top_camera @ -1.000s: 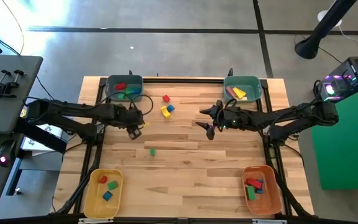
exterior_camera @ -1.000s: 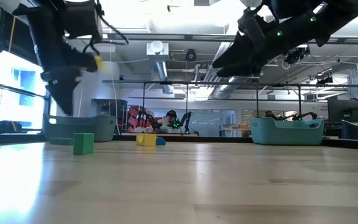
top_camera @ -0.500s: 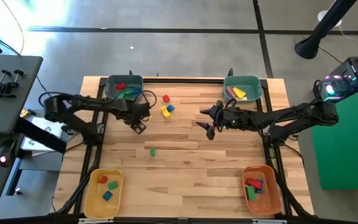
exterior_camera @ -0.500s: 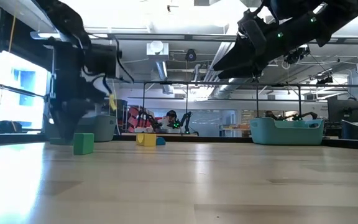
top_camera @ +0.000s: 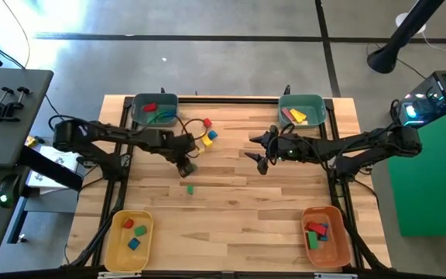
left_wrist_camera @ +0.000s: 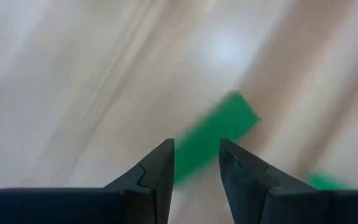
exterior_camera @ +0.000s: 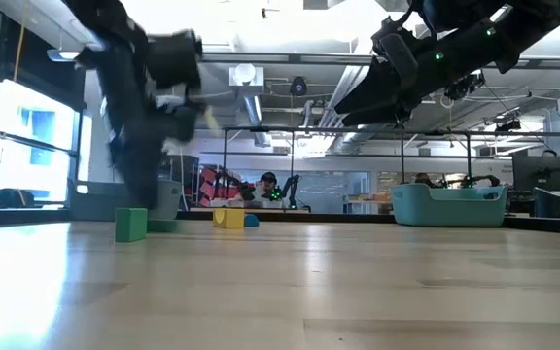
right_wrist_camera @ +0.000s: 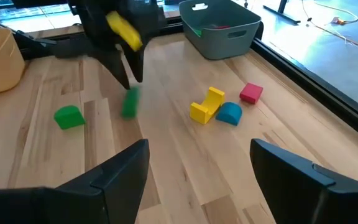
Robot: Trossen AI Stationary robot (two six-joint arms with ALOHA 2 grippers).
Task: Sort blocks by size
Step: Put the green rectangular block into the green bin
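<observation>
The left claw (top_camera: 186,165) is low over the desk (top_camera: 238,217), left of its middle. Its two dark fingers (left_wrist_camera: 151,171) stand a narrow gap apart. A green bar (left_wrist_camera: 229,124) runs slantwise past the tips, one end lying in line with the gap. Whether the fingers pinch that end or only frame it, I cannot tell. From table height, the bar sits down at the desk surface under the claw. Just beside it, towards the near edge, a green cube (top_camera: 190,188) rests alone on the wood. Towards the far edge from the claw lie three more blocks close together: a yellow arch (right_wrist_camera: 207,106), a blue block (right_wrist_camera: 230,113) touching or almost touching it, and a red block (top_camera: 207,122) a little apart. The right claw (top_camera: 255,153) hangs above the desk right of its middle, fingers spread wide with nothing between them. At the far left corner a teal bin (top_camera: 135,108) holds red and green blocks. At the far right corner a second teal bin (top_camera: 321,108) holds yellow and pink ones. At the near left corner a yellow bin (top_camera: 114,232) holds red, green and blue blocks. At the near right corner an orange bin (top_camera: 339,232) holds red, blue and green ones.
</observation>
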